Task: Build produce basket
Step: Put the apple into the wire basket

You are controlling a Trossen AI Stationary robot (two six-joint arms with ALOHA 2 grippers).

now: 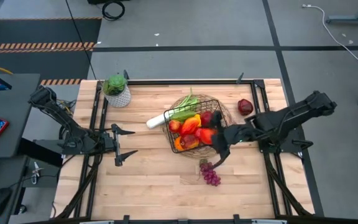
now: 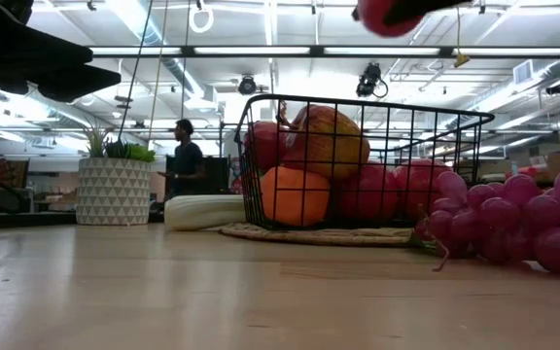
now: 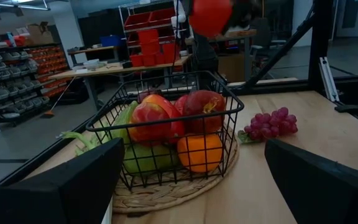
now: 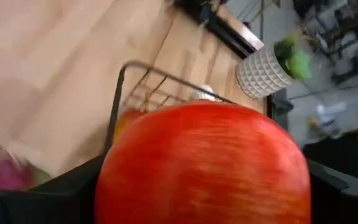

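Note:
The black wire basket [image 1: 191, 124] stands on a round wicker mat [image 2: 309, 234] at mid-table. It holds red, orange, yellow and green produce [image 3: 166, 134], and a leek's white end [image 1: 156, 121] sticks out of its left side. My right gripper [image 1: 210, 137] hangs over the basket's near right corner, shut on a red apple [image 4: 204, 168]. Purple grapes [image 1: 210, 174] lie on the table nearer the front. Another red apple [image 1: 245, 107] rests on the table right of the basket. My left gripper [image 1: 128, 143] waits open at the table's left, pointing level at the basket. My right gripper pinches the red apple's two opposite sides [image 4: 114, 186] between its two fingers [image 4: 42, 196]. It comes slanting down from the table's right side. The apple is lifted clear, high above the basket's rim [image 2: 389, 12].
A potted plant in a white patterned pot [image 1: 116, 90] stands at the far left corner. Black frame rails [image 1: 95, 124] run along both table sides. Bare wood lies in front of the basket and to its left. A person [image 2: 185, 160] stands far off in the room.

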